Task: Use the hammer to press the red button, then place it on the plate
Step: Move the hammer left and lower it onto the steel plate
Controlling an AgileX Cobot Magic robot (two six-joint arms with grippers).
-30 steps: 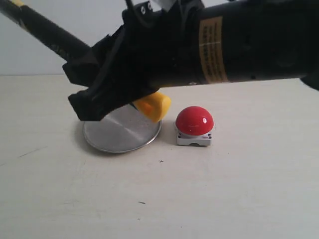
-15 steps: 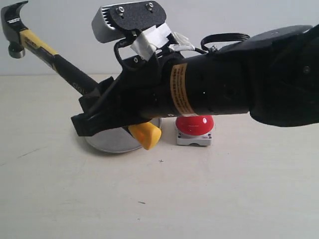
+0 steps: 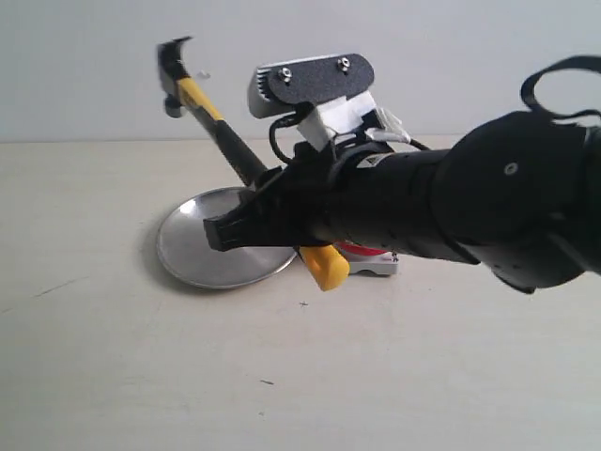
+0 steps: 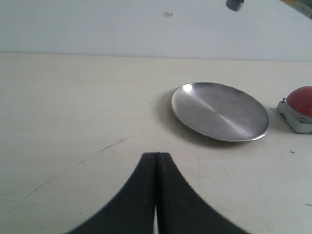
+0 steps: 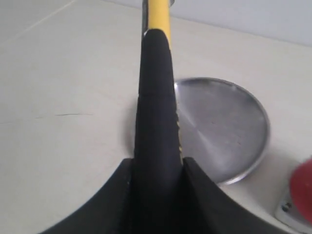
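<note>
Right gripper (image 5: 158, 178) clamps the black grip of the hammer (image 3: 212, 113). Hammer is held tilted in the air, head uppermost, yellow end down by the plate (image 3: 197, 256) rim. Red button (image 4: 301, 102) sits on the table just beside the plate. Left gripper (image 4: 156, 192): fingers pressed together, holding nothing.

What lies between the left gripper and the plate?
Nothing: in the left wrist view, the table between the shut left gripper and the plate is bare.
</note>
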